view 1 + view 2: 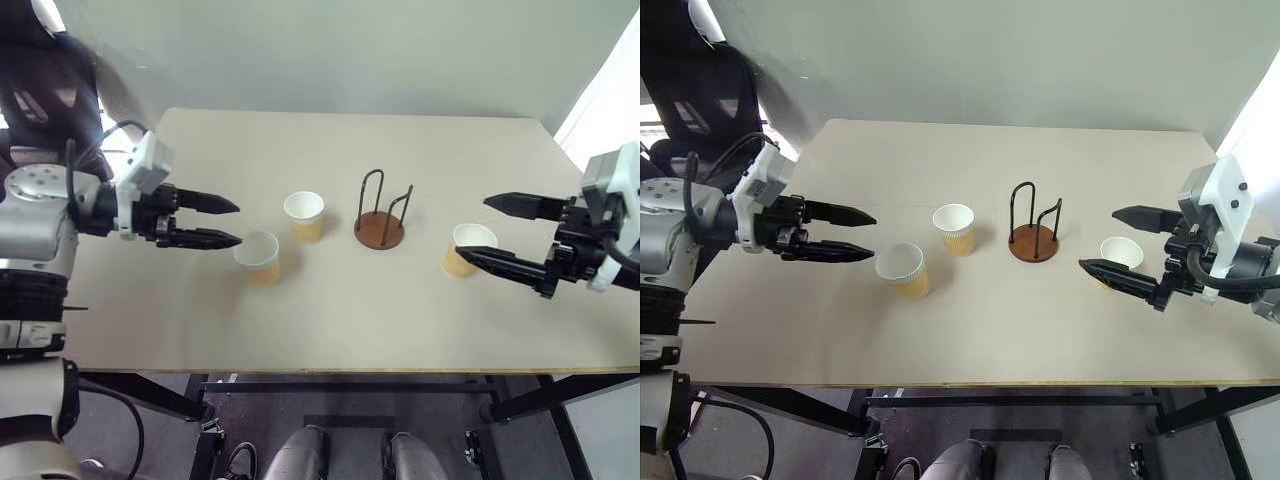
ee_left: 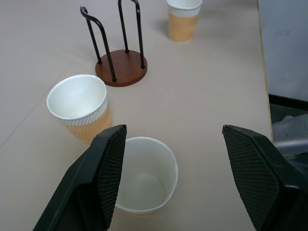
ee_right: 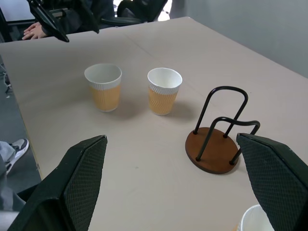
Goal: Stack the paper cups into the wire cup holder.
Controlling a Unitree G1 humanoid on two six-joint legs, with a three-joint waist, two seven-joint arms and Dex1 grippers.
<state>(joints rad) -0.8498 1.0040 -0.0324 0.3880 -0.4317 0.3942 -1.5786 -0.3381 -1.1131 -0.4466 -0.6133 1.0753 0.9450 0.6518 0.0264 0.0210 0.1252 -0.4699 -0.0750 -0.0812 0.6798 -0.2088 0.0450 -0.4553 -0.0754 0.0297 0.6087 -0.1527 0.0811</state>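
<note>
Three paper cups stand upright on the table: a left cup (image 1: 258,257), a middle cup (image 1: 304,216) and a right cup (image 1: 470,247). The wire cup holder (image 1: 381,218) stands between the middle and right cups, with nothing in it. My left gripper (image 1: 238,224) is open, its tips just left of the left cup's rim. In the left wrist view that cup (image 2: 147,175) sits low between the fingers (image 2: 108,163). My right gripper (image 1: 474,228) is open, its fingers higher than the right cup and not around it. That cup's rim (image 3: 252,219) shows by one finger.
The beige table (image 1: 330,330) ends close in front of the cups, and a wall stands behind it. A dark office chair (image 1: 700,90) is at the back left. A person's hand (image 3: 32,31) rests past the table's left edge.
</note>
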